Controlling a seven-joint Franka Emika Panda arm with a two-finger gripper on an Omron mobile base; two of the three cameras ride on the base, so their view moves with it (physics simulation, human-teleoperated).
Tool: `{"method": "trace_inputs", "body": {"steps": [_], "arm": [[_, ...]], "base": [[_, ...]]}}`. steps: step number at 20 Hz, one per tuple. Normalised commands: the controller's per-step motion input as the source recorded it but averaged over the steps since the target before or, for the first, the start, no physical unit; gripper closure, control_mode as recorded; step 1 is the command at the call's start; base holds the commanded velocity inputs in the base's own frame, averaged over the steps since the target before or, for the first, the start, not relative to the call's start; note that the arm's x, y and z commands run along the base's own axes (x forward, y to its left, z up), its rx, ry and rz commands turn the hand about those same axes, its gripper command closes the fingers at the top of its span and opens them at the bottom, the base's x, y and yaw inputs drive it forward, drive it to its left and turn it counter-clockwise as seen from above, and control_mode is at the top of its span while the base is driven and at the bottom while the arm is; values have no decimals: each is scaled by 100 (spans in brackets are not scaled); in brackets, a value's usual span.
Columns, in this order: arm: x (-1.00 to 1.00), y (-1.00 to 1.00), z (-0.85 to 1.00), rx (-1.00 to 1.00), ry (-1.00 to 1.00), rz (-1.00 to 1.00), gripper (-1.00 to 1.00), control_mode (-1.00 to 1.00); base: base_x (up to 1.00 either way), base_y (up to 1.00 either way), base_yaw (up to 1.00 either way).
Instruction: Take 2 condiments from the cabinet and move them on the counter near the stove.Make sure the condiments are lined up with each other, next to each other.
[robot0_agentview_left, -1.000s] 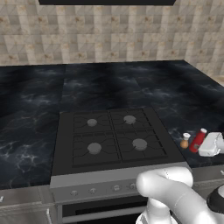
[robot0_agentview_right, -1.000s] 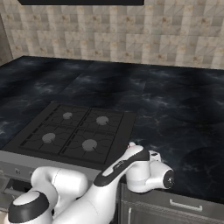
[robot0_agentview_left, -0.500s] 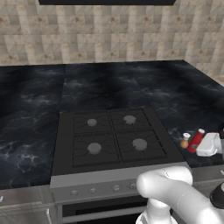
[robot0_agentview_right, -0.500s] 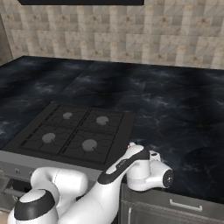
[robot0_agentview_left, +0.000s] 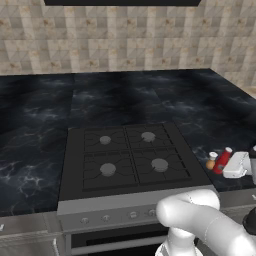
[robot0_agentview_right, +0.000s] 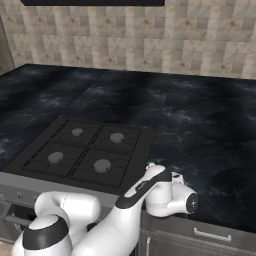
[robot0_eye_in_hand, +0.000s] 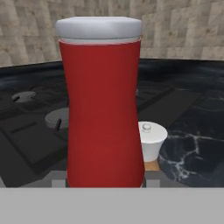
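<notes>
Your fingers (robot0_agentview_left: 227, 169) pinch the red bottle (robot0_agentview_left: 222, 160) at the surface's (robot0_agentview_left: 40, 150) front edge, right of the stove (robot0_agentview_left: 130, 160); the orange bottle (robot0_agentview_left: 212, 160) stands just beside it.

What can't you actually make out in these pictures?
- Pincer tips: in the hand view the red bottle covers them, so the grip itself is unseen.
- Orange bottle: hand view, mostly behind the red bottle; in the left base view too small for detail.
- Arm behind the pincer: left base view, cut by the right edge.
- Both bottles: right base view, mostly hidden behind the arm.
</notes>
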Motion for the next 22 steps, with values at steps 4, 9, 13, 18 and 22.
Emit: {"method": "trace_inputs", "body": {"steps": [4,9,13,18,22], "arm": [[7,-1,-3,0,0,0,100,-100],[9,-1,-4,0,0,0,100,-100],[9,-3,-9,0,0,0,100,-100],[7,-5,-9,0,0,0,100,-100],[7,-6,-8,0,0,0,100,-100]], "base": [[0,0,0],[0,0,0],[0,0,0],[0,0,0],[0,0,0]]}}
